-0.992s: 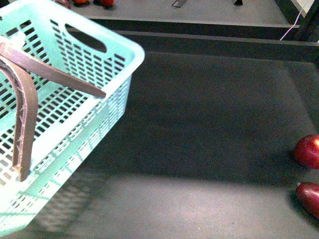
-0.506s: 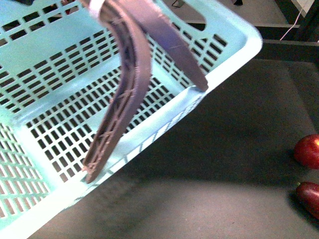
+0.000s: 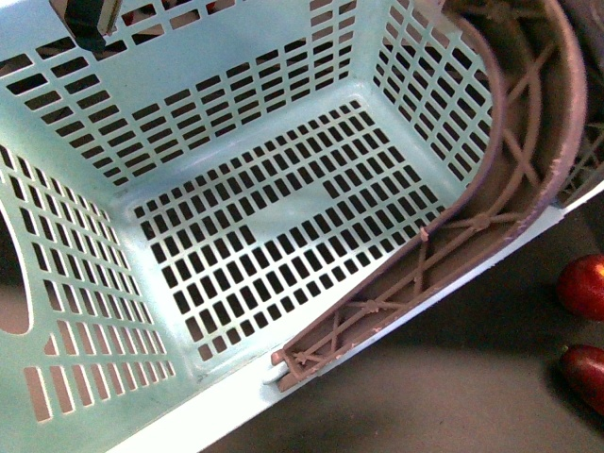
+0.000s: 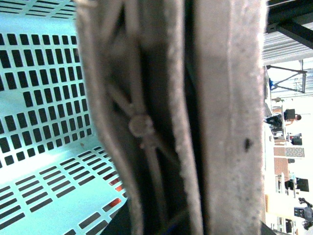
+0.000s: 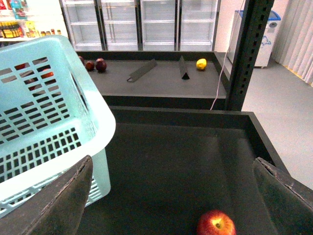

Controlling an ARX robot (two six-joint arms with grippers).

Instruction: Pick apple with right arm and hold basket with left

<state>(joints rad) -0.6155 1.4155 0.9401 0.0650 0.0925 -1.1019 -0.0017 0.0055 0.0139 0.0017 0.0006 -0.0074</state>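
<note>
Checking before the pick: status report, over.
Right gripper open, short of the apple. Left gripper unseen; basket handle fills its camera. Nothing blocking the apple.

Right gripper (image 5: 171,164) hovers with jaws spread wide.

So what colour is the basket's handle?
Brownish mauve handle on a pale mint basket; the front view shows it best.

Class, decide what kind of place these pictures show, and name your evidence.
Probably a shop or mock supermarket: glass-door fridges, a shopping basket, and fruit such as the apple on dark display shelves.
</note>
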